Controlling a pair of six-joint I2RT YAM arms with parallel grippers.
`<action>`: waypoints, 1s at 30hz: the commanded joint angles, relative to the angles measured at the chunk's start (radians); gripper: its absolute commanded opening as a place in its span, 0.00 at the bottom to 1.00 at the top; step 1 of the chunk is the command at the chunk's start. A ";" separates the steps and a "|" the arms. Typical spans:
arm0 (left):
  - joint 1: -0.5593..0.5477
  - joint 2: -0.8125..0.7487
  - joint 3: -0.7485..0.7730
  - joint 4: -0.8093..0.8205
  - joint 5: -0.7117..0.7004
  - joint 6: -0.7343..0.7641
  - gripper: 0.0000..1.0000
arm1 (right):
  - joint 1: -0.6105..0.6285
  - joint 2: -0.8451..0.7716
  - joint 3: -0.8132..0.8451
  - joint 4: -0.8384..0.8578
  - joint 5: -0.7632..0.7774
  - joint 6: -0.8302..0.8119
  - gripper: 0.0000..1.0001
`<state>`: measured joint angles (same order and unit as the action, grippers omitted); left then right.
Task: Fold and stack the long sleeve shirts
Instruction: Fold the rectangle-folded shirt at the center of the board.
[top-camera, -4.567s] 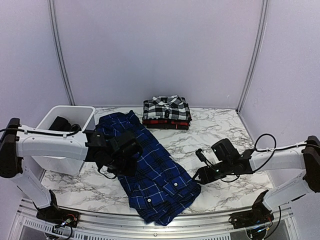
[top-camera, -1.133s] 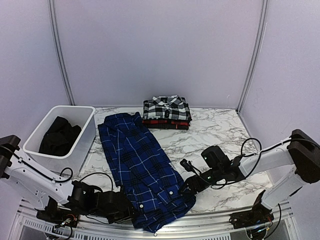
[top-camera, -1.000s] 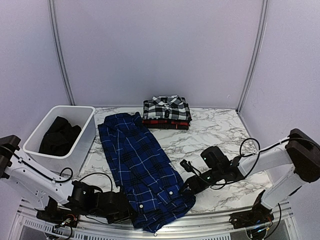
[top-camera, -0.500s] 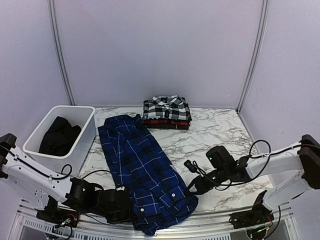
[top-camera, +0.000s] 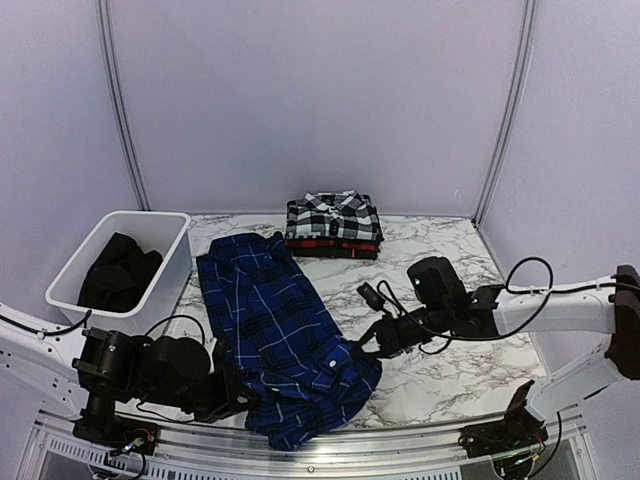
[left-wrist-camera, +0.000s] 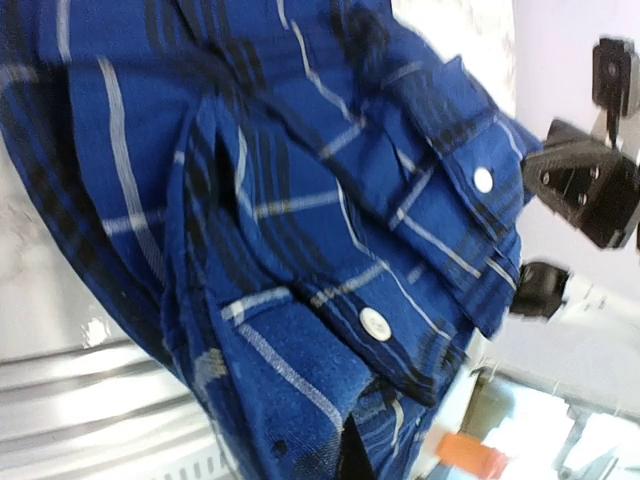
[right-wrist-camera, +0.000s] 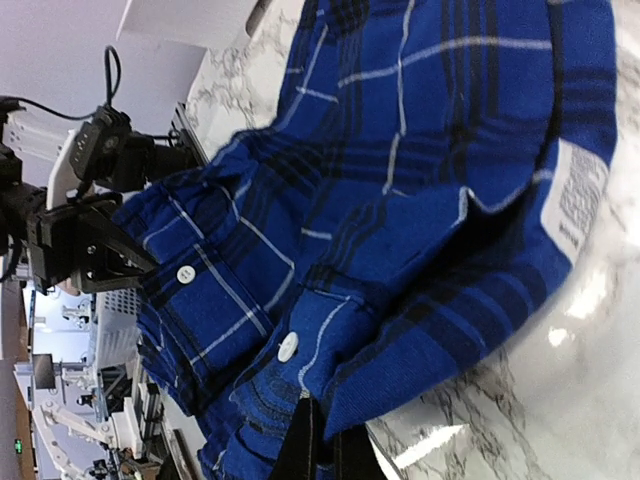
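while left jaws and right jaws clamp its near hem, blue plaid shirt (top-camera: 280, 320) bunched up

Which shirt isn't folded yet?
The blue plaid shirt, lying loose and crumpled; the black-and-white shirt and red shirt lie folded in a stack behind it.

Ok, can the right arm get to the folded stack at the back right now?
Probably, but not freely: the right claw is shut on the blue shirt at its near edge. The marble between it and the folded stack is bare, so nothing blocks the way once it lets go.
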<state>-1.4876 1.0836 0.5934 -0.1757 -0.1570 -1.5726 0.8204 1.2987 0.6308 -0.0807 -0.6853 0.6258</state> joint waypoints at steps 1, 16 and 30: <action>0.112 -0.090 -0.056 -0.070 -0.090 0.008 0.00 | -0.044 0.117 0.127 0.166 0.005 0.091 0.00; 0.438 -0.019 -0.081 -0.068 -0.193 0.153 0.00 | -0.131 0.628 0.424 0.446 0.065 0.219 0.00; 0.460 0.377 0.056 -0.072 -0.201 0.265 0.00 | -0.113 0.745 0.424 0.386 0.146 0.104 0.00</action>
<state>-1.0290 1.3853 0.5953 -0.2108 -0.3691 -1.3773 0.6991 2.0441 1.0473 0.3317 -0.5983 0.7959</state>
